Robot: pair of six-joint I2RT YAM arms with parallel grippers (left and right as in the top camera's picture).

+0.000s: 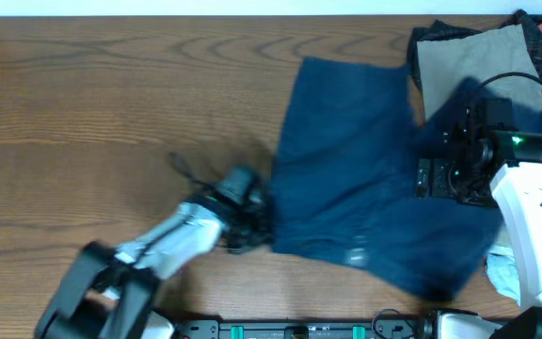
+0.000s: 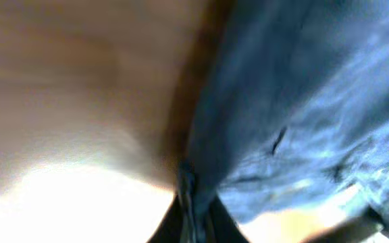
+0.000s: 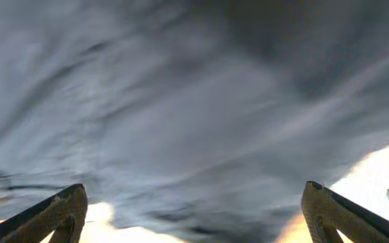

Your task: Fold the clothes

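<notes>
A dark blue garment [image 1: 365,179] lies spread on the wooden table, right of the middle. My left gripper [image 1: 257,212] is shut on its left edge; in the left wrist view the blue cloth [image 2: 296,101] runs down into the pinched jaws [image 2: 193,216]. My right gripper [image 1: 440,177] sits over the garment's right side. In the right wrist view its fingers [image 3: 194,209] are wide apart, with blurred blue-grey cloth [image 3: 181,101] filling the view between and beyond them.
A pile of other clothes, grey-beige [image 1: 469,56] with black and red, lies at the back right corner. A pale blue cloth [image 1: 504,271] lies near the right arm's base. Bare wooden table [image 1: 111,104] lies to the left.
</notes>
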